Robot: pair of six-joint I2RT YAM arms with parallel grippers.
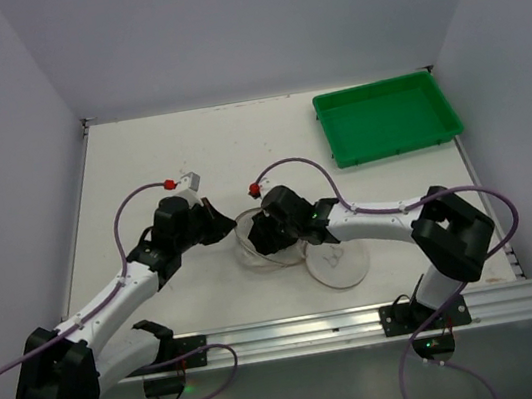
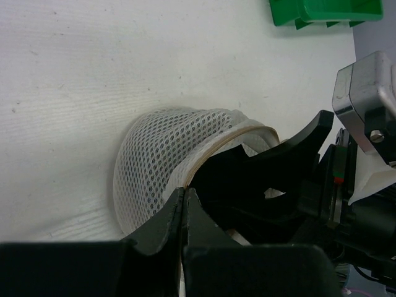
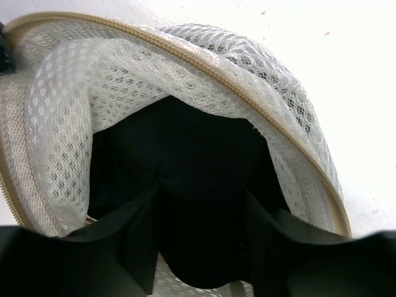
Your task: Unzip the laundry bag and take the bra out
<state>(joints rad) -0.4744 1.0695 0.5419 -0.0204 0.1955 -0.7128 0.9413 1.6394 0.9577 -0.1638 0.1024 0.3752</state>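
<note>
L pincer (image 2: 184, 193) pressed together on the zipper rim of the laundry bag (image 2: 161, 142), mid-counter (image 1: 138, 159), nr front edge. Bag unzipped, mouth gaping, black bra (image 3: 198, 148) inside. R pincer (image 3: 203, 198) is in the mouth, fingers (image 3: 139, 247) apart w/ bra between; can't tell if gripping. Round flap (image 1: 338, 262) lies flat just right. Green tray (image 1: 387, 118) in far-right corner.

Bright, even overhead light — only soft shadows are cast; table (image 3: 346, 62) is blown out in right wrist view.
</note>
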